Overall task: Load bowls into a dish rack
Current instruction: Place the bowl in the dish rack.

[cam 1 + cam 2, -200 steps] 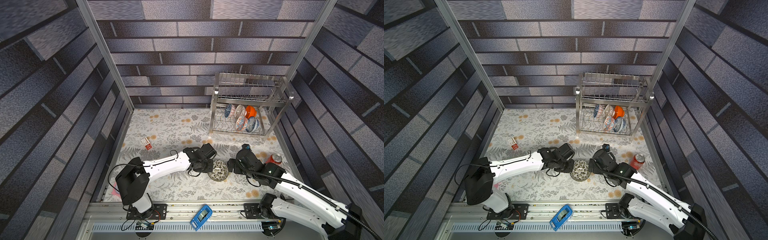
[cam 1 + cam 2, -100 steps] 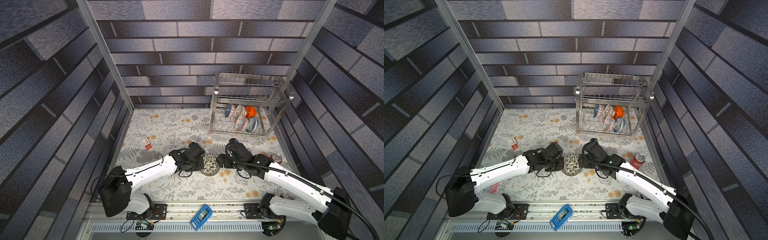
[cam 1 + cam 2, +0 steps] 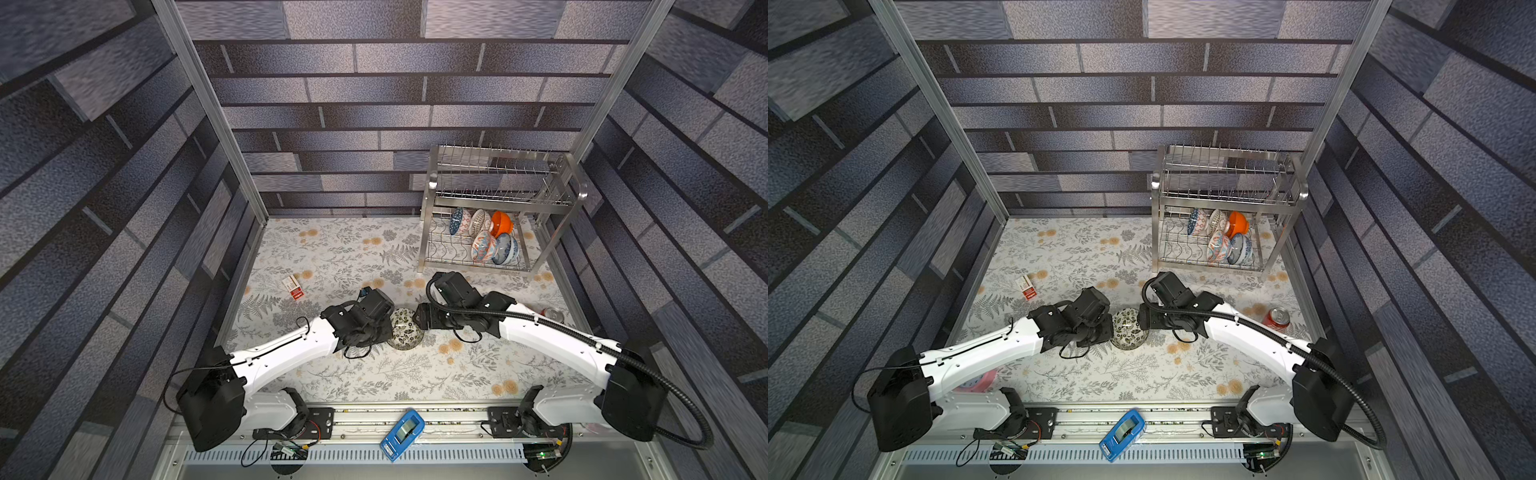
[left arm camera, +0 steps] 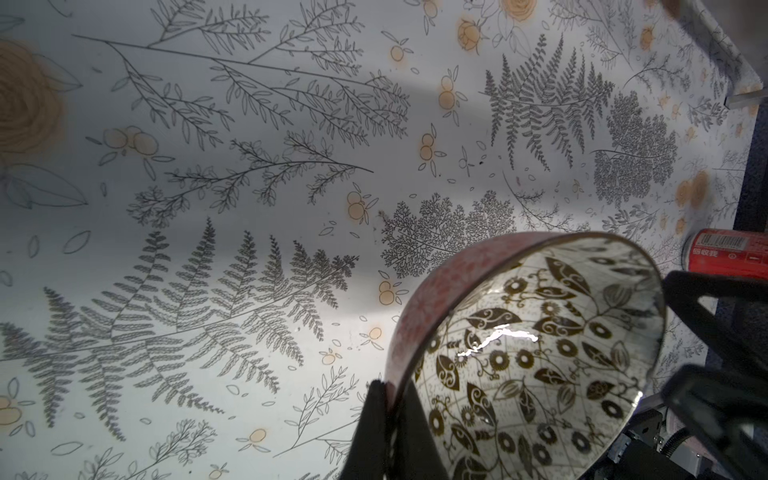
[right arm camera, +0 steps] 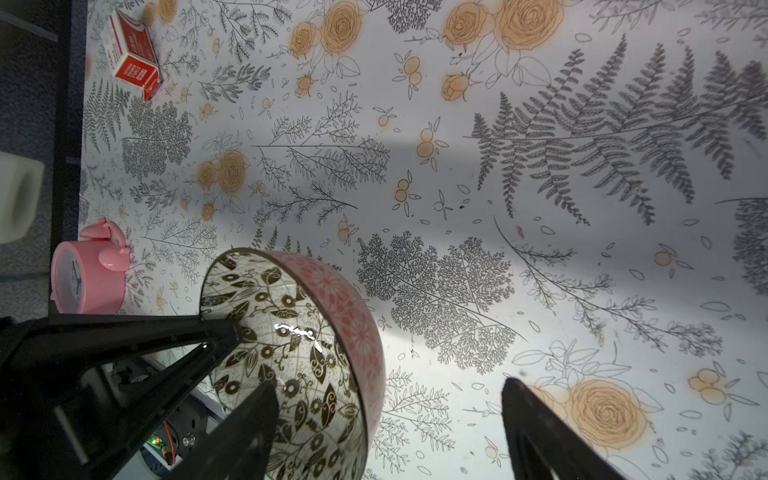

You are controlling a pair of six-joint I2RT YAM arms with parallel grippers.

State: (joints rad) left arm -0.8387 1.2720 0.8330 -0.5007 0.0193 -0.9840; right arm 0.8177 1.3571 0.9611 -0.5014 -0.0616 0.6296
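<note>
One bowl is not yet racked: the black-and-white floral bowl (image 4: 519,353), held tipped between my arms, well short of the dish rack (image 3: 498,195).

My left pincer (image 4: 392,390) is clamped on its rim. My right pincer (image 5: 388,386) gapes, one finger inside the bowl and one outside.

Seat deep and close square before the left pincer lets go.

Red can (image 3: 552,314) lies short of the rack, probably clear of my right elbow.

Five bowls (image 3: 484,245) fill the lower tier; free slots are at its front left.
</note>
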